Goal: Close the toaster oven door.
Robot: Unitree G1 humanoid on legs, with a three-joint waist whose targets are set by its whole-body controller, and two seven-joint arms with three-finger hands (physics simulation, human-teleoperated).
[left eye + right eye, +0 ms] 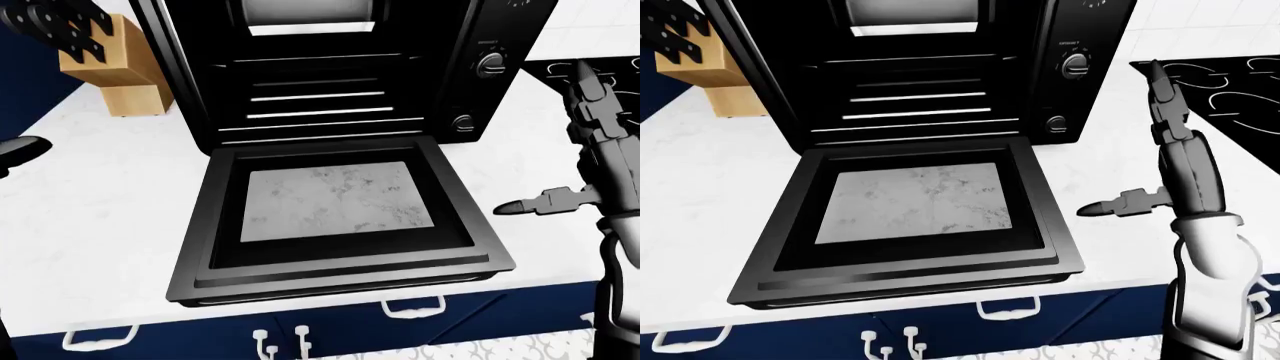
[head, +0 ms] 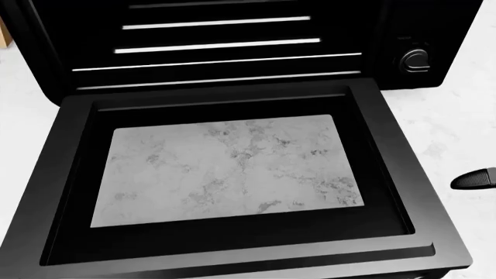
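White marble counter [image 1: 90, 202] over navy cabinets [image 1: 830, 334].

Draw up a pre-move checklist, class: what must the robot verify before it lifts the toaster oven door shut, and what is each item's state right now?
1. Door position known: ok, it lies fully open, flat over the counter.
2. Door surface free of objects: ok, nothing rests on its glass.
3. Oven opening unobstructed: ok, only racks show inside.
4. Right hand free to push: ok, fingers open, holding nothing, beside the door's right edge and apart from it.
5. Left hand ready: cannot tell, only a dark tip shows at the left-eye view's left edge.
6. Hand under the door's outer edge: not ok, neither hand touches it.
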